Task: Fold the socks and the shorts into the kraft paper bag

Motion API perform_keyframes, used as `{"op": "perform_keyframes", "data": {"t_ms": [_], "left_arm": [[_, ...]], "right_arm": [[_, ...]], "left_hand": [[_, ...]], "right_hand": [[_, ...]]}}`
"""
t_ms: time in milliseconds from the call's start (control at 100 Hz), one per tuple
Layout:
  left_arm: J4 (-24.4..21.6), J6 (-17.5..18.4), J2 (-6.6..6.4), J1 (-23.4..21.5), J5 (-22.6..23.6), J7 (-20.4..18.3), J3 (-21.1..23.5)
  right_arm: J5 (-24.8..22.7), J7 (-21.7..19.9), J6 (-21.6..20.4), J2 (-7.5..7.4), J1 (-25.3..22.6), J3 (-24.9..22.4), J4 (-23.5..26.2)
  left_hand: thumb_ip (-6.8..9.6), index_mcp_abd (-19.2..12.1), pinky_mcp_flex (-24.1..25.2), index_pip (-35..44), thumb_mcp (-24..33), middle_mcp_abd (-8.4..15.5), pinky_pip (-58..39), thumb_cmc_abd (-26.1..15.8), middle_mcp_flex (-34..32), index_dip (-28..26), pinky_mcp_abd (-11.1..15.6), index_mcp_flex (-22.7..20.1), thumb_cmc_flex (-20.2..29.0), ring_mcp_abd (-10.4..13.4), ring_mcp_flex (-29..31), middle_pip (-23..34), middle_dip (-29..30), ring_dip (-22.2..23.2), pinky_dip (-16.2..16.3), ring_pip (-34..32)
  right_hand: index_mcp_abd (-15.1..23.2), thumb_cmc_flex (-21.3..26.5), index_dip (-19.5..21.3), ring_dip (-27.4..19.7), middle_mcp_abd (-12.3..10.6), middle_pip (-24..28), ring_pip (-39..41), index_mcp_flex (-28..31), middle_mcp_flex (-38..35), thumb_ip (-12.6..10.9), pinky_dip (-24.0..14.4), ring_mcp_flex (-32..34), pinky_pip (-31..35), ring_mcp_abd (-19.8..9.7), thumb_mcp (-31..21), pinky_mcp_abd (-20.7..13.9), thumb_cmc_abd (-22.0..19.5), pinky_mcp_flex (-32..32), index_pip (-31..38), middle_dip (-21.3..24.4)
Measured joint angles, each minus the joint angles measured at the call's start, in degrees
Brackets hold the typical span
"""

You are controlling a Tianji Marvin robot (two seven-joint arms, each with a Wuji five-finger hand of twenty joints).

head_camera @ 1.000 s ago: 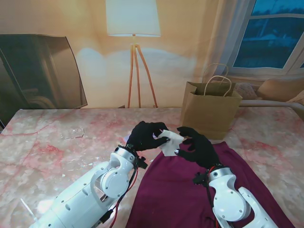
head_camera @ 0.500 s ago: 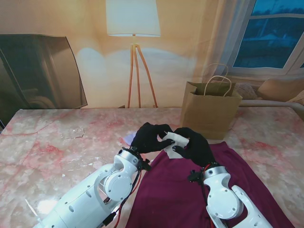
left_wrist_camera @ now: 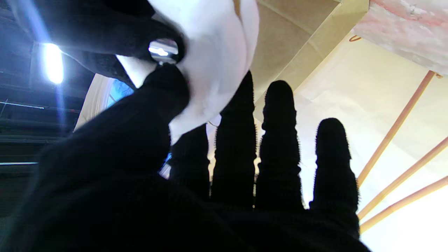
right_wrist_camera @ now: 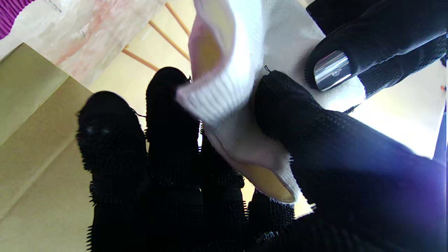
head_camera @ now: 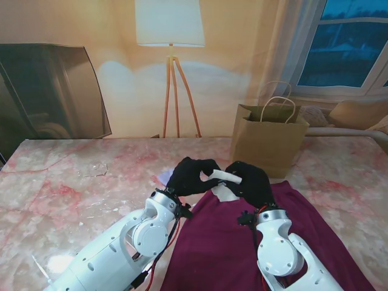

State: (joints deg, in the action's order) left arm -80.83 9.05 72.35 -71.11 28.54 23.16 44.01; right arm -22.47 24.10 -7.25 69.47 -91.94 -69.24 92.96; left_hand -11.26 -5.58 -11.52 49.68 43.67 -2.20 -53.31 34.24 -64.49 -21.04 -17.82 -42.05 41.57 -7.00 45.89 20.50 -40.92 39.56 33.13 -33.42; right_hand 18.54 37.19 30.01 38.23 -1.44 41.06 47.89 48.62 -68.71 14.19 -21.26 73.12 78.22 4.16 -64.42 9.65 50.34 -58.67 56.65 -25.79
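Both black-gloved hands meet over the far edge of the maroon shorts (head_camera: 236,242), which lie spread flat on the table. My left hand (head_camera: 193,176) and right hand (head_camera: 250,183) each pinch the white sock (head_camera: 223,177) between thumb and fingers, holding it lifted and partly doubled over. The right wrist view shows the sock's (right_wrist_camera: 241,87) ribbed cuff folded between my thumb and fingers. In the left wrist view the sock (left_wrist_camera: 213,59) sits between thumb and index finger. The kraft paper bag (head_camera: 268,139) stands upright and open just beyond the right hand.
A small pale item (head_camera: 163,177) lies on the marble table (head_camera: 73,194) just left of my left hand. Crumpled clear plastic (head_camera: 92,170) rests farther left. A floor lamp (head_camera: 171,73) stands behind the table.
The right hand has stayed in about the same place, beside the left hand. The sock has gone from spread flat to bunched and folded between both hands.
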Motion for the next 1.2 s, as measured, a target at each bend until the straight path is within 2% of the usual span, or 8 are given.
{"op": "perform_keyframes", "data": {"t_ms": [140,370,580,730,870,960,1030,1200], "left_arm": [[-1.08,0.06,-0.44,-0.95,0.67,-1.16,1.18],[-2.19,-0.15,-1.42,-2.52,2.05,-2.2,3.43],[-3.65,-0.26,-2.82,-4.64,2.65,-7.24,7.06],[-4.13,0.32,-3.81,-6.42,2.58,-8.97,9.79],[-4.25,0.61,-4.75,-7.67,3.36,-10.29,11.82],[-4.29,0.62,-5.18,-8.23,4.07,-10.48,12.71],[-4.29,0.62,-5.38,-8.56,4.22,-10.76,13.34],[-4.19,1.21,-5.8,-8.9,4.18,-11.91,14.36]], "right_arm": [[-1.08,-0.5,0.6,0.02,-0.78,-1.2,1.18],[-4.07,-1.2,1.98,-0.06,-3.11,-5.25,5.04],[-9.6,-3.49,4.17,-0.49,-6.11,-12.7,10.74],[-14.49,-7.01,4.96,-1.47,-7.84,-19.0,13.96],[-15.87,-9.39,6.11,-2.52,-8.68,-23.66,16.45],[-19.1,-11.75,6.57,-3.1,-8.67,-26.15,17.51],[-21.51,-12.98,6.77,-3.56,-8.39,-27.6,17.78],[-23.13,-14.27,7.85,-4.46,-5.95,-29.21,17.5]], "left_hand": [[0.0,4.13,1.72,-10.66,5.68,-0.03,2.58,-0.04,7.97,0.02,-0.01,2.72,-6.45,0.0,-3.57,-0.59,11.26,-1.71,0.0,3.33],[0.0,6.8,4.31,-20.9,6.26,-0.63,7.22,-0.71,16.71,1.43,-0.02,7.02,-9.09,0.0,-7.76,-3.83,16.11,-6.3,-0.56,10.59],[0.43,6.83,4.67,-22.3,5.04,-0.72,12.43,-2.29,22.04,2.02,0.0,6.9,-9.16,-0.01,-10.96,-6.83,19.76,-13.82,-3.91,17.82],[0.85,6.83,4.97,-23.04,4.35,-0.73,15.89,-3.31,23.93,2.22,1.53,6.9,-9.16,-0.03,-13.47,-7.45,21.24,-16.06,-7.68,19.4],[0.87,6.83,5.78,-23.28,4.15,-0.73,16.96,-3.51,24.3,2.23,1.57,6.9,-9.16,-0.03,-14.59,-7.57,21.92,-16.71,-9.56,20.09],[0.87,6.83,5.54,-23.65,3.77,-0.73,16.0,-3.56,24.3,2.23,1.65,6.9,-9.18,-0.03,-14.54,-7.58,21.93,-16.84,-9.64,20.13],[0.87,6.83,4.98,-23.74,3.02,-0.73,13.51,-3.69,24.31,2.24,3.13,6.9,-9.21,-0.03,-14.54,-7.58,21.94,-16.84,-8.71,20.13],[0.87,6.84,5.65,-24.41,2.46,-0.73,15.11,-4.86,25.18,2.36,6.05,6.9,-9.74,0.02,-15.41,-7.89,22.45,-17.42,-9.19,20.18]], "right_hand": [[0.71,0.94,-1.5,0.55,0.07,-1.38,2.23,1.97,-1.02,1.1,-0.1,0.01,1.4,0.0,0.0,0.07,1.49,-0.52,0.0,0.58],[0.73,1.07,-2.95,0.56,0.08,-2.54,2.83,2.87,-1.68,1.1,-0.12,0.01,1.56,0.0,-0.01,0.11,1.76,-0.58,0.0,0.6],[0.75,1.07,-4.29,0.56,0.09,-3.16,2.87,2.94,-2.31,1.1,-0.12,0.01,1.59,0.0,-0.01,0.13,1.76,-0.6,0.0,0.61],[0.78,1.51,-5.0,0.56,0.09,-3.27,2.87,3.46,-2.86,1.1,-0.12,0.01,1.59,0.0,-0.01,0.42,2.03,-0.6,0.0,0.61],[0.91,1.52,-5.07,0.56,0.09,-3.27,2.87,3.46,-2.86,1.1,-0.12,0.01,1.59,0.0,-0.01,0.43,2.04,-0.6,0.0,0.61],[1.34,1.52,-5.09,0.56,0.09,-3.3,2.87,3.46,-2.86,1.1,-0.12,0.01,1.59,0.0,-0.01,0.46,2.04,-0.6,0.0,0.61],[1.38,1.52,-5.09,0.56,0.09,-3.3,2.87,3.47,-2.86,1.1,-0.12,0.01,1.59,0.0,-0.01,0.47,2.04,-0.6,0.0,0.61],[1.59,1.52,-5.11,0.08,0.09,-3.31,2.87,3.47,-2.86,1.1,-0.12,0.02,1.59,0.0,-0.01,0.48,2.04,-0.6,0.0,0.61]]}}
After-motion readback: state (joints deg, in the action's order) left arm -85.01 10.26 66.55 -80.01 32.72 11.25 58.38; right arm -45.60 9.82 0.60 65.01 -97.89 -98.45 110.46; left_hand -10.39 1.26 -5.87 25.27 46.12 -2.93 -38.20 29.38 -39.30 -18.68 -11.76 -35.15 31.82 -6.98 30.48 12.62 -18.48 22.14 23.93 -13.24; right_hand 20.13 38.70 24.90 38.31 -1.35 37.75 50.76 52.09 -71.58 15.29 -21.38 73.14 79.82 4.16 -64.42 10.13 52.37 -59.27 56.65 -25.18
